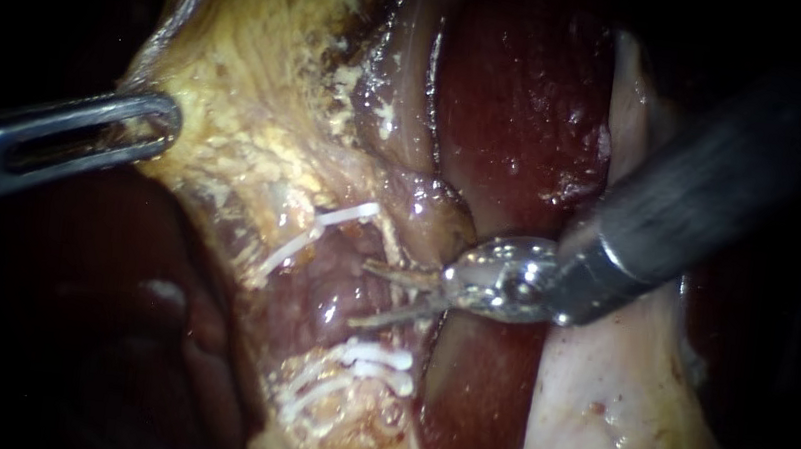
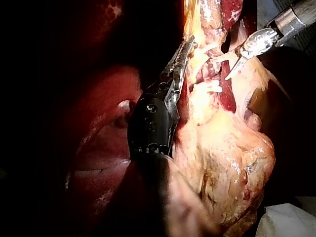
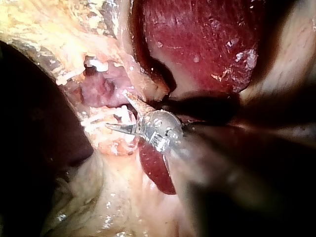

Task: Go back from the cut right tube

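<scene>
though just beside the clips (image 1: 370,357), right instrument (image 1: 382,296) jaws moderately apart, empty; left instrument (image 1: 155,126) jaws clamped on yellow tissue (image 1: 237,65)

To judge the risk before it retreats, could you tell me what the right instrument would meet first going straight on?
Probably the purplish tissue between the white clips, which lies just ahead of the open tip of the right instrument. Depth is unclear, so it may already be touching.

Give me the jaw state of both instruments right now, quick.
Left instrument: jaws shut on the yellow tissue.
Right instrument: jaws open, holding nothing.
</scene>
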{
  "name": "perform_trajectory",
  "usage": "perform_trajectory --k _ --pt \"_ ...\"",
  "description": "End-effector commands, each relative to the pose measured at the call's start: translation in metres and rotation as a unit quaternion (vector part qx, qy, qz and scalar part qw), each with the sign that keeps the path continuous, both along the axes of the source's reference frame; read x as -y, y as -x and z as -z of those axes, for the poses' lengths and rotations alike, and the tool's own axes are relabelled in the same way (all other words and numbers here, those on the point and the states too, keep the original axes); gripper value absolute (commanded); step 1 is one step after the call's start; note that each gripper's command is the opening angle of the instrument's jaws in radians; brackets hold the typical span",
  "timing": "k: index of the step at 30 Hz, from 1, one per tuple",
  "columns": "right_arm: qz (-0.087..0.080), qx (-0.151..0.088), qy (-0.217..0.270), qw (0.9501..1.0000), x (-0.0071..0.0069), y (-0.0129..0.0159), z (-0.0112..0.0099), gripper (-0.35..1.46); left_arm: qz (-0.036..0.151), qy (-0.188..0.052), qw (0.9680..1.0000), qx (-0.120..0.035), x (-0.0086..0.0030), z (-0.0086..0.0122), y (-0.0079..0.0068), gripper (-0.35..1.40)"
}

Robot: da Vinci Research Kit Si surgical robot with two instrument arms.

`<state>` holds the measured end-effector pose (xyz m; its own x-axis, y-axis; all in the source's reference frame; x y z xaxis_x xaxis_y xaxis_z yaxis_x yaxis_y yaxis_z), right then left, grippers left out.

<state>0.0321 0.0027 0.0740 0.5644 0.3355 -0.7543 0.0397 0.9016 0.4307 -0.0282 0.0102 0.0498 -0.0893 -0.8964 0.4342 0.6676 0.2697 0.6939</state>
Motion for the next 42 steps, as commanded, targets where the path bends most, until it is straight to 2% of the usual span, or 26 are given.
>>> perform_trajectory --k 1,7,11,14,19,24,27,31,33,37,39,42 --pt "-0.002 -0.006 0.014 0.9999 -0.0005 0.0006 0.0003 1.43 0.000 0.000 1.0000 0.000 0.0000 -0.0001 0.0000 -0.35" --pt "0.005 -0.012 0.062 0.9980 -0.0030 0.0039 0.0022 1.43 0.000 0.000 1.0000 0.000 -0.0001 -0.0001 0.0000 -0.35" --pt "-0.005 -0.024 0.081 0.9964 -0.0043 0.0055 0.0037 1.43 0.000 0.000 1.0000 0.000 -0.0001 -0.0003 0.0000 -0.35" --pt "-0.006 -0.029 0.092 0.9953 -0.0050 0.0061 0.0050 1.43 0.000 0.000 1.0000 0.000 -0.0002 -0.0004 0.0001 -0.35" --pt "-0.003 -0.031 0.097 0.9948 -0.0049 0.0063 0.0059 1.43 -0.002 0.000 1.0000 0.002 -0.0003 -0.0009 0.0005 -0.35" --pt "0.000 -0.034 0.099 0.9946 -0.0048 0.0065 0.0057 1.43 -0.009 0.000 0.9999 0.004 -0.0005 -0.0035 0.0009 -0.35" --pt "0.001 -0.035 0.098 0.9946 -0.0047 0.0066 0.0056 1.43 -0.019 -0.001 0.9998 0.007 -0.0003 -0.0061 0.0023 -0.35" --pt "0.003 -0.036 0.098 0.9946 -0.0047 0.0066 0.0055 1.43 -0.029 -0.002 0.9995 0.007 0.0002 -0.0098 0.0054 -0.35" --pt "0.003 -0.036 0.098 0.9946 -0.0047 0.0067 0.0055 1.43 -0.030 -0.002 0.9995 0.006 0.0002 -0.0109 0.0068 -0.35" --pt "0.003 -0.036 0.098 0.9946 -0.0047 0.0067 0.0056 1.43 -0.029 0.000 0.9996 0.007 -0.0002 -0.0123 0.0092 -0.35" --pt "0.003 -0.036 0.098 0.9946 -0.0047 0.0067 0.0056 1.43 -0.028 -0.001 0.9996 0.006 -0.0004 -0.0125 0.0100 -0.35" --pt "0.003 -0.036 0.098 0.9946 -0.0047 0.0067 0.0056 1.43 -0.029 0.002 0.9996 0.005 -0.0005 -0.0125 0.0102 -0.35"
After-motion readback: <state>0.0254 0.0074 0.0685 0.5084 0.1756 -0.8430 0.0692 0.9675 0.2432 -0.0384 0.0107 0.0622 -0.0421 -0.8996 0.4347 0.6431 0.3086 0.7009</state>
